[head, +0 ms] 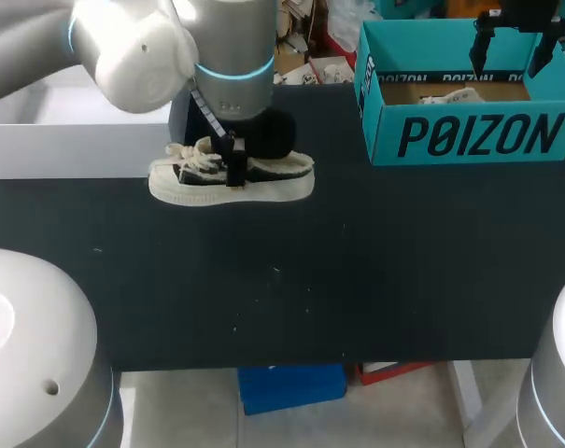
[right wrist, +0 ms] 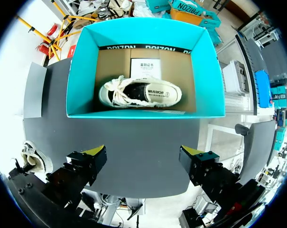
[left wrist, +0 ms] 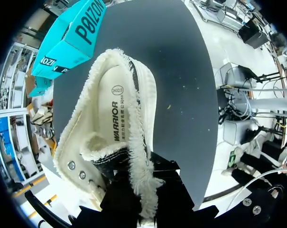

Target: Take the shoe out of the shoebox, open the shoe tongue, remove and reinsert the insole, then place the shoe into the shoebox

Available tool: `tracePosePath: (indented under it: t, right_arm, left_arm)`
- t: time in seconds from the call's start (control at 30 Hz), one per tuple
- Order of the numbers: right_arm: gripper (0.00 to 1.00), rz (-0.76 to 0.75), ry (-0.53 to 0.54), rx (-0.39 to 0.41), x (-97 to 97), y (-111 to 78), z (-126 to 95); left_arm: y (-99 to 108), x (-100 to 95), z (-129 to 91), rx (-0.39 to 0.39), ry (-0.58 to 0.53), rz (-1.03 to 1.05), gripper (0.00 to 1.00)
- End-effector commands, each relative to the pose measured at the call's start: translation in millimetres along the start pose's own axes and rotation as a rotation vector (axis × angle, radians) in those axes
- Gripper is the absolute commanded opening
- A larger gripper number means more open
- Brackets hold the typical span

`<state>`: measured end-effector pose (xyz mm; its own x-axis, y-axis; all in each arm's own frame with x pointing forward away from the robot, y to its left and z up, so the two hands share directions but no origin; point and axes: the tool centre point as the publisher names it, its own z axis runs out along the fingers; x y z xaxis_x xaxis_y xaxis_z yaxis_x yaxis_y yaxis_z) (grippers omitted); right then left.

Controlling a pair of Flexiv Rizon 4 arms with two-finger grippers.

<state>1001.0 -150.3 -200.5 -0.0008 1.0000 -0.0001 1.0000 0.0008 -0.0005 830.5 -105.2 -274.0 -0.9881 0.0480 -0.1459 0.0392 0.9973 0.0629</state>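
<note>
Since the left gripper (head: 233, 171) looks clamped on the shoe (head: 275, 183) by its fleecy collar, upper left of centre above the table (head: 357, 280), I'd hold that steady and bring the wide-open right gripper (right wrist: 143, 159), up over the shoebox (head: 469, 136), across for the insole (left wrist: 115, 118).

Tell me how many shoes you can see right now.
2. The first shoe hangs above the table, its collar pinched in the left gripper. The second shoe lies inside the teal shoebox, ahead of the open right gripper. No others show.
</note>
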Motion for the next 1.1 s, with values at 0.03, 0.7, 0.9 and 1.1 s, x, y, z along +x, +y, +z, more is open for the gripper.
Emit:
tracePosePath:
  t: [0.03, 0.7, 0.9, 1.1]
  right_arm:
    - [1.0, 0.001, 0.0, 0.0, 0.1, -0.2, -0.2]
    - [1.0, 0.001, 0.0, 0.0, 0.1, -0.2, -0.2]
    - [1.0, 0.001, 0.0, 0.0, 0.1, -0.2, -0.2]
    - [1.0, 0.001, 0.0, 0.0, 0.1, -0.2, -0.2]
  left_arm:
    - [-25.4, 3.8, 32.1, -0.015, 0.012, -0.015, 0.0]
    - [-70.9, 9.5, 114.4, -0.043, -0.013, -0.016, 0.0]
    - [-73.3, 13.8, 127.7, -0.051, 0.008, -0.004, 0.0]
    - [-70.7, 10.9, 127.8, -0.045, 0.033, 0.006, 1.0]
